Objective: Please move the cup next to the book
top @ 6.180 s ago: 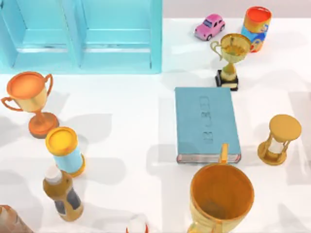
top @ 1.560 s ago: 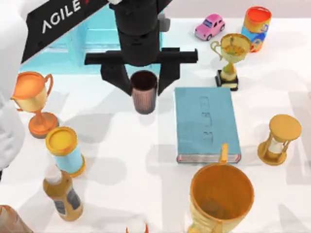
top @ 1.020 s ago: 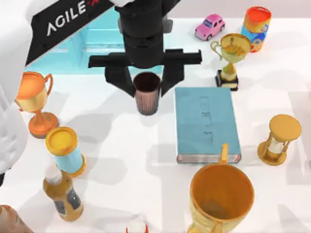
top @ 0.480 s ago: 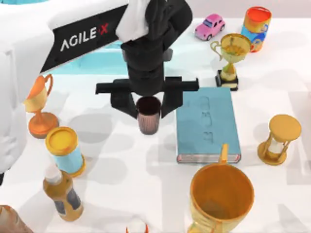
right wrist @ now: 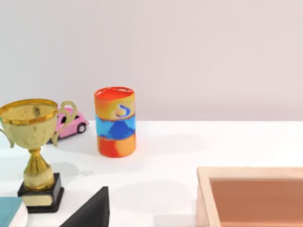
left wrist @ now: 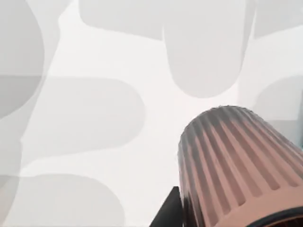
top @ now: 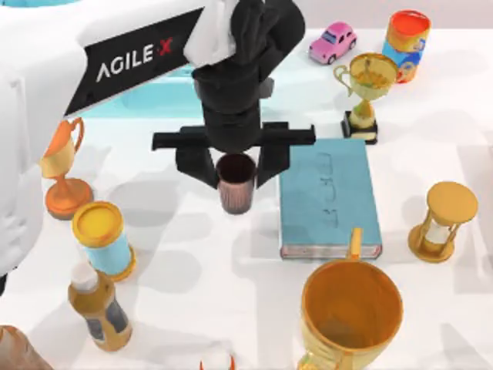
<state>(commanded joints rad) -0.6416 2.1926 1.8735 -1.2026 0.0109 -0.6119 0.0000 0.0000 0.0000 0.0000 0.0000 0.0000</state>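
We find our left gripper [top: 235,162] clamped on the cup [top: 235,182] just beside the book [top: 329,197]; release remains.

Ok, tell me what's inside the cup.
The cup stands between the left gripper fingers, just left of the book. Its inside looks dark, with nothing visible in it; the gripper body covers part of the opening, so the bottom cannot be checked.

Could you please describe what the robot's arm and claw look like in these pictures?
In the top view, the left arm has glossy white shells and a black panel lettered AGILE X in white, the X partly red. Its wrist is black and stepped, ending in a black crossbar. The left claw has two black, wedge-shaped fingers. No cables are visible.
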